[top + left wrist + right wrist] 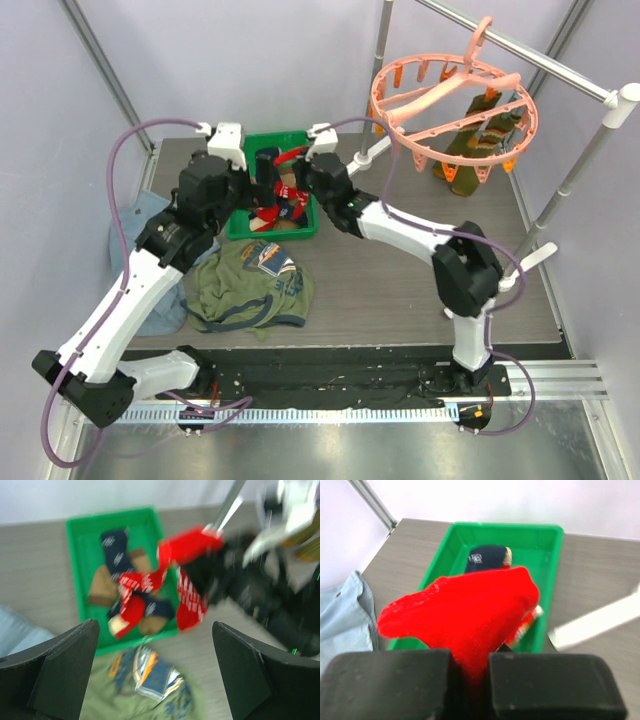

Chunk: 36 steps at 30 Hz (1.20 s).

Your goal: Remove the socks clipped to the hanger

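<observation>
Right claw (470,682): clamped on a red sock (465,610) — it hides part of the green bin (530,537) beyond.
Left claw (155,650): wide, empty; view blurred (any print unreadable).
Hanger (440,93): well right of both claws, olive socks (478,135) clipped.

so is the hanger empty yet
Not empty: olive socks with orange bands hang clipped under the right side of the hanger in the top view.

The left gripper's (154,630) jaws stand wide apart; the right gripper's (470,672) jaws are pinched together.
</observation>
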Tool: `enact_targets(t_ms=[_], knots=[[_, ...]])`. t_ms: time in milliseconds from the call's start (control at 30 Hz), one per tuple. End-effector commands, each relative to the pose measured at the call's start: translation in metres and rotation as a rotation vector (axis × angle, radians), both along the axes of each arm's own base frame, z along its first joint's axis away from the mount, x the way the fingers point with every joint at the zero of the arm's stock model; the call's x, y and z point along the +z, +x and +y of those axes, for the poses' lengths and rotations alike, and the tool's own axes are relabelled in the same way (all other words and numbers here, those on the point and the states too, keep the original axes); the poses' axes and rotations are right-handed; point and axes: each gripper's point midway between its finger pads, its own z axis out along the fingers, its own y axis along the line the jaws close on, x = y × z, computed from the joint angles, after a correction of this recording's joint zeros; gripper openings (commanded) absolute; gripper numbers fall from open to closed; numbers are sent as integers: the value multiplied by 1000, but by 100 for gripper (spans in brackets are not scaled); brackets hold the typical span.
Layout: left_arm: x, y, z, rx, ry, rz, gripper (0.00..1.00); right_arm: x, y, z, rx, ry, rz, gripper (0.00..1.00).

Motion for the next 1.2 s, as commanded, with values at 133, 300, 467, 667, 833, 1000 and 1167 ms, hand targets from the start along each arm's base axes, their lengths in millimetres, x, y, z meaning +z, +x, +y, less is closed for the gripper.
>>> enact_targets(t_ms=[133,300,467,667,833,1000,1167], knots=[[-41,-15,54,181,119,-71,100,-9,64,68,19,3,-5,16],[-47,-21,70,246,105,-121,100,-62,88,81,-42,-57,100,55],[-45,-23,79,289,106,-140,100,-30,83,70,-60,-69,64,62],[-44,-26,81,289,103,-151,100,-1,49,37,-32,-117,31,63],[-48,-26,79,274,101,-143,100,2,6,6,10,-103,34,63],[-51,-24,73,254,98,-126,100,13,-44,-33,44,-99,70,63],[-53,-23,61,192,83,-118,100,10,-90,-73,42,-93,130,62]])
